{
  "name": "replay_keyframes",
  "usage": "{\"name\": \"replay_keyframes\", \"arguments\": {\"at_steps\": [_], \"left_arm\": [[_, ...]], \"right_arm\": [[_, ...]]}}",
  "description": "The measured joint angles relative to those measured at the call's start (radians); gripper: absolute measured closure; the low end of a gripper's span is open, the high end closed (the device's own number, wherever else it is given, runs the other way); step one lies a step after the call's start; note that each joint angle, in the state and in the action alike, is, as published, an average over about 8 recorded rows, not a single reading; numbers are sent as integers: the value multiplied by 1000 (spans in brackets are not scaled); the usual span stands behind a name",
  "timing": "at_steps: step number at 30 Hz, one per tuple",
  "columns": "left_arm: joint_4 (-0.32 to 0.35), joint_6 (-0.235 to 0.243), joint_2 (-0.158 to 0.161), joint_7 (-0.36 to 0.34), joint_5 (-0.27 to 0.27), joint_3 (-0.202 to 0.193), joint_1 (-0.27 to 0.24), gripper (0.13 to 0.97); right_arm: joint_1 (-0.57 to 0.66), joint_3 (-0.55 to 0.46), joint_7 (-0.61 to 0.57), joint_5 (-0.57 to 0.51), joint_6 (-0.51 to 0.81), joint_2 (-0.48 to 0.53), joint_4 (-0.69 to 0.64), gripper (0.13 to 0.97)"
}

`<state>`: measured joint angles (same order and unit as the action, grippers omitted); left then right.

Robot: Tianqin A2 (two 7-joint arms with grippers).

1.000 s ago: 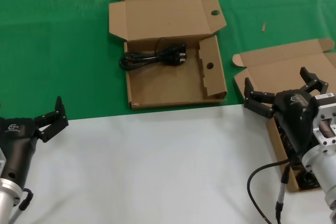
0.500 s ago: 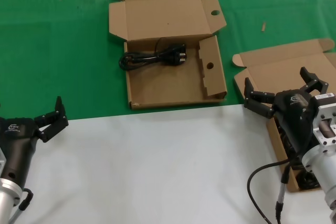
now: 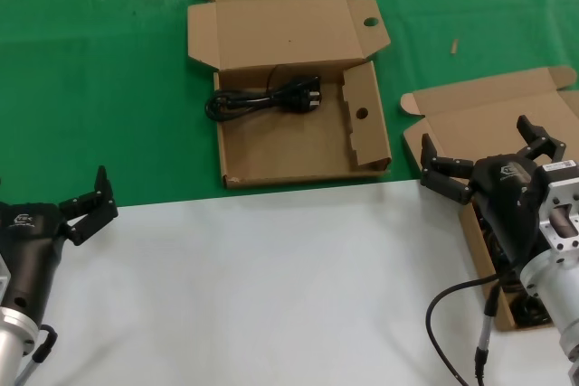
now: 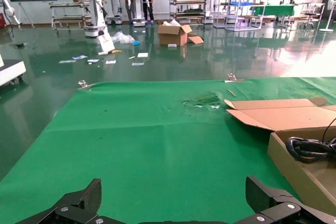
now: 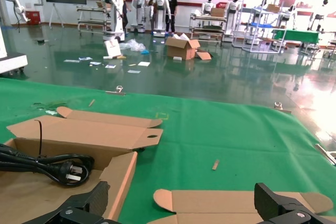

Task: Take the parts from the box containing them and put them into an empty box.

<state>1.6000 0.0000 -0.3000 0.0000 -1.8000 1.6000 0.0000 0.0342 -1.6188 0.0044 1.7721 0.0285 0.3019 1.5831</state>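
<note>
Two boxes open on green cloth: holed box mid-table, lid laid back, already holding one cable along its far wall, plug toward the holed side flap; plain box at right, lid also back, mostly hidden behind the right gripper, with dark shapes low inside, probably more cables, too hidden to tell. Right gripper poised over plain box, jaws spread wide and empty, likely set for a reach down into that box. Left gripper parked at near left, over the white sheet's edge, jaws likewise wide and empty, well clear of both boxes, presumably to leave the carrying path free. Transfer judged begun, one cable moved, next pick not yet made.
</note>
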Motion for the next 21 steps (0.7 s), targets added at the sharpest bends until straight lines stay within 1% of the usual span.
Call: {"name": "replay_keyframes", "arguments": {"at_steps": [21], "left_arm": [[0, 0, 0, 0, 0, 0, 0, 132]], "right_arm": [[0, 0, 0, 0, 0, 0, 0, 129]]}}
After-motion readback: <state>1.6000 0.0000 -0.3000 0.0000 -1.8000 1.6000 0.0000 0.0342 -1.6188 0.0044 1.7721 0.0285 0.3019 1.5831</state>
